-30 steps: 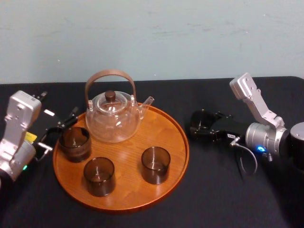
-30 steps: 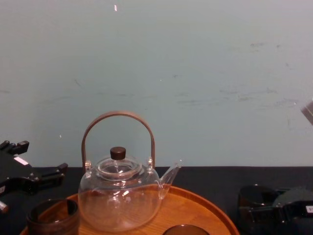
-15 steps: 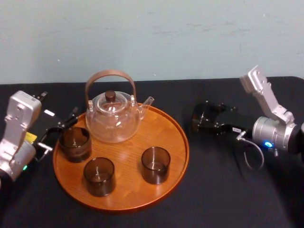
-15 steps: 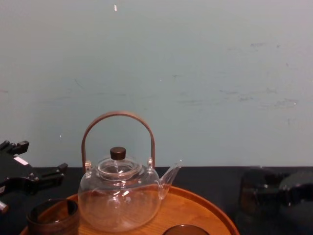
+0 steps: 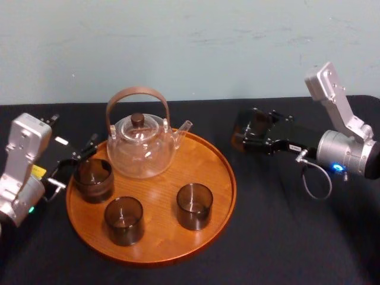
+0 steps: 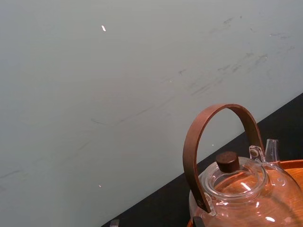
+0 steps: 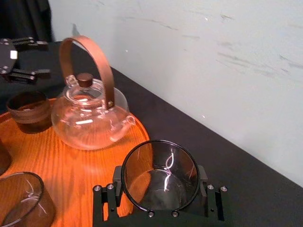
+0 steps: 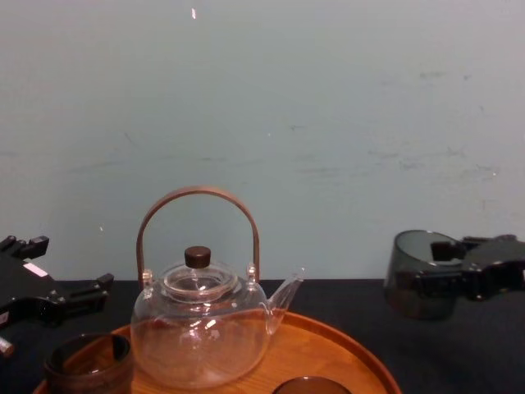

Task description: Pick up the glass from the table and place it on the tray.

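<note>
Smoky glass (image 8: 418,275) clamped in the right pincer (image 5: 256,133), hanging just off the right side of the tray (image 5: 205,157).
Far left, the left pincer (image 5: 72,161) sits by the tray's left rim, fingers spread and holding nothing, right next to a brown cup (image 5: 93,179). The orange-brown wood also carries a clear teapot (image 5: 141,148) at the back and two more brown cups (image 5: 124,220) (image 5: 195,205) up front. Over on the right, the glass is roughly upright, lifted clear of the black desk (image 5: 285,237), just beside the rim.
</note>
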You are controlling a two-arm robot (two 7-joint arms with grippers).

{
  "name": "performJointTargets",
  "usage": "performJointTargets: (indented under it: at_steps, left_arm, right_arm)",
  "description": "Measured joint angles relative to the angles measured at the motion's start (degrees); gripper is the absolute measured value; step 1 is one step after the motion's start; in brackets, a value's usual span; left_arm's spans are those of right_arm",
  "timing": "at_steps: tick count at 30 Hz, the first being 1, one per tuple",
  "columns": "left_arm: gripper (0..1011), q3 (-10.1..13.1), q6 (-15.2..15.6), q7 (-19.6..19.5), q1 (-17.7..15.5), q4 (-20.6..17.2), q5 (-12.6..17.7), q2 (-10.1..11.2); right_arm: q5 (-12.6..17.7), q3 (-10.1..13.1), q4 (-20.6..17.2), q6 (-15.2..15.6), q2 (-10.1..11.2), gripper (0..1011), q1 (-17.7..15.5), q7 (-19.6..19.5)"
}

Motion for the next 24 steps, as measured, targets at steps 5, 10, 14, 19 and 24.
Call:
performJointTargets:
  at_steps: [5,10,14,19,24]
  left_arm:
    - [1001,0.0,0.0,0.0,0.0,0.0,0.0,0.0]
    - [1001,0.0,0.0,0.0,0.0,0.0,0.0,0.0]
    - [1001,0.0,0.0,0.0,0.0,0.0,0.0,0.0]
    - [1001,0.0,0.0,0.0,0.0,0.0,0.0,0.0]
    - [1001,0.0,0.0,0.0,0.0,0.0,0.0,0.0]
  right_arm:
    - [0.0,-1.3,1.0,-0.6,-0.7,904,1.3,0.8]
    - [-0.2,-3.1,2.6,-1.3,-2.0,904,2.7,1.8]
    - [-0.5,-4.2,3.8,-1.7,-3.0,904,3.6,2.2]
    - [-0.6,-5.3,4.9,-2.2,-4.0,904,4.4,2.7]
    - [-1.1,-6.6,6.2,-2.8,-5.1,904,5.1,3.0]
